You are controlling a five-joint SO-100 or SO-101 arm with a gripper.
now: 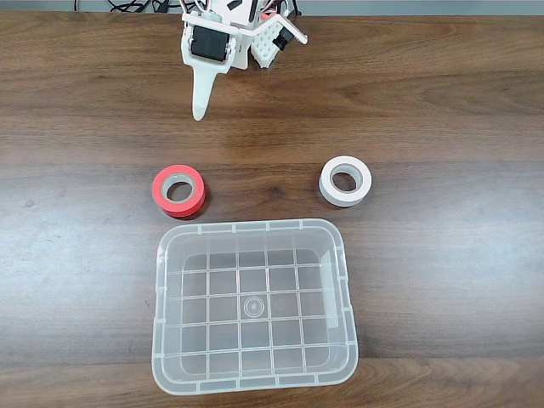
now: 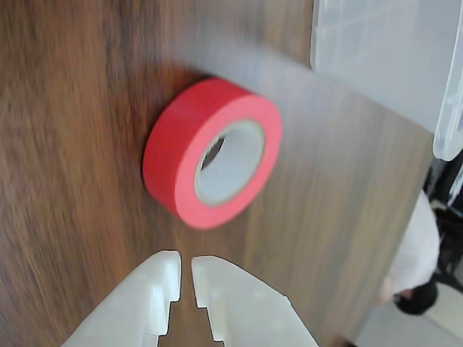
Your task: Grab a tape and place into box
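Note:
The red-orange tape (image 1: 161, 194) lies flat on the wooden table, just beyond the far-left corner of the clear plastic box (image 1: 255, 228). My white gripper (image 1: 201, 109) hangs at the far edge of the table, behind the tape and well apart from it, with its fingers pointing toward the tape. In the wrist view the tape (image 2: 181, 152) sits right ahead of the gripper (image 2: 185, 264), whose jaws are shut with only a thin slit between them and hold nothing. A corner of the box (image 2: 376, 50) shows at the top right.
A white tape roll (image 1: 363, 189) lies flat to the right of the red one, past the box's far-right corner. The wooden table (image 1: 76, 255) has bare surface on the left and right of the box.

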